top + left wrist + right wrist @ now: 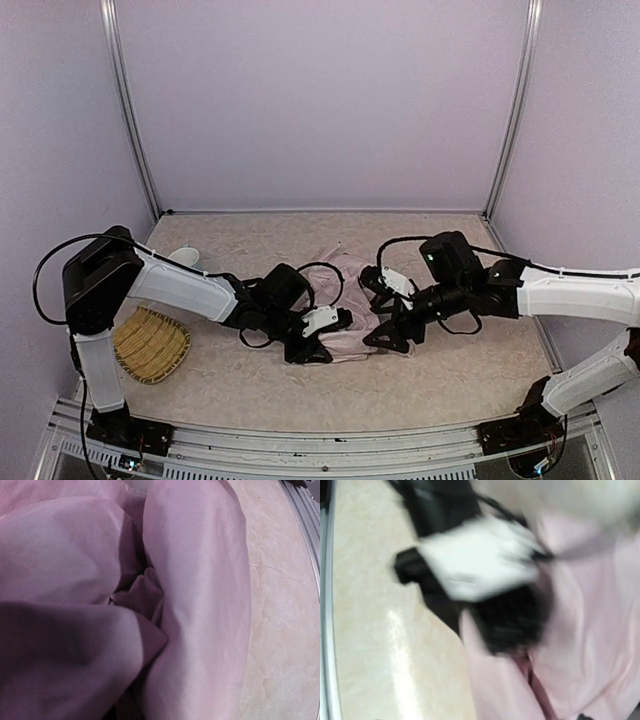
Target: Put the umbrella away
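The umbrella [345,290] lies as a crumpled heap of shiny pale pink fabric in the middle of the table. My left gripper [318,342] presses into its near left side. In the left wrist view the pink fabric [195,580] fills most of the frame and hides the fingers. My right gripper [386,338] is at the heap's near right edge, its jaws spread. The blurred right wrist view shows the pink fabric [580,630] and the left gripper's white and black body [480,565] on it. Shaft and handle are hidden.
A shallow wicker basket [150,345] lies at the near left by the left arm's base. A small white cup [186,257] stands behind the left arm. The metal front rail [300,435] runs along the near edge. Walls close in the back and sides.
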Controlling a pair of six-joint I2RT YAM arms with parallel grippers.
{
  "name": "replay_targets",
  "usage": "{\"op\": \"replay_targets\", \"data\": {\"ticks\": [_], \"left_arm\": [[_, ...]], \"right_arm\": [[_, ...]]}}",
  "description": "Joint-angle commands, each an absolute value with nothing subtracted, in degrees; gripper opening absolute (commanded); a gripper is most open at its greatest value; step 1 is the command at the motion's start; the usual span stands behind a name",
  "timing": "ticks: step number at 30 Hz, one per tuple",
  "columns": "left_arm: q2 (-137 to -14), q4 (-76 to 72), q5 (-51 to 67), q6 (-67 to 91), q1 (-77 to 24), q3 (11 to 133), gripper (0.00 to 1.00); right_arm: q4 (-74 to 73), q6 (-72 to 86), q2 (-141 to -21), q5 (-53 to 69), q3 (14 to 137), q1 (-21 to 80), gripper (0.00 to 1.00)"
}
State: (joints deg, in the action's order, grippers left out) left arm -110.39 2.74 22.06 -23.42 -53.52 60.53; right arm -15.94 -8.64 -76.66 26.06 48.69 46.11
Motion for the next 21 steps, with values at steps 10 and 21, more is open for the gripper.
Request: {"op": "replay_targets", "data": {"ticks": [10, 21], "left_arm": [[-116.8, 19.3, 45.4, -11.1, -50.9, 63.0, 0.22], [-124.5, 25.5, 49.8, -15.1, -48.8, 68.5, 0.20]], "right_arm": [[9.0, -33.9, -78.7, -16.9, 36.6, 72.8, 0.92], [11.8, -39.8, -91.9, -14.3, 37.2, 67.7, 0.92]]}}
